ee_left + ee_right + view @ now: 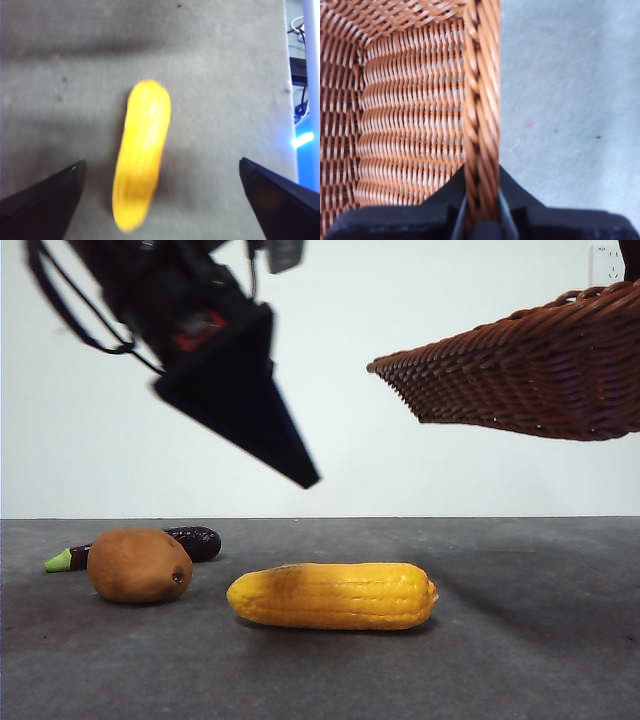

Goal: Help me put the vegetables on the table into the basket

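Corn [333, 595] under wide-open left end effector [160, 192]; basket [530, 370] rim-clamped aloft by right end effector [482, 220], liable to tip.

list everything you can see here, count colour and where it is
corn cob: one, yellow, lying on its side on the table, nearest the front camera
potato: one, brown, on the table beside the corn cob's end
eggplant: one, dark purple with green stem end, on the table behind the potato
basket: one, brown wicker, held in the air above the table, tilted
table: one, dark grey
wall: one, white, behind the table
left tool: one, black, jaws open, hanging above the corn cob
right tool: one, black, clamped on the basket's braided rim
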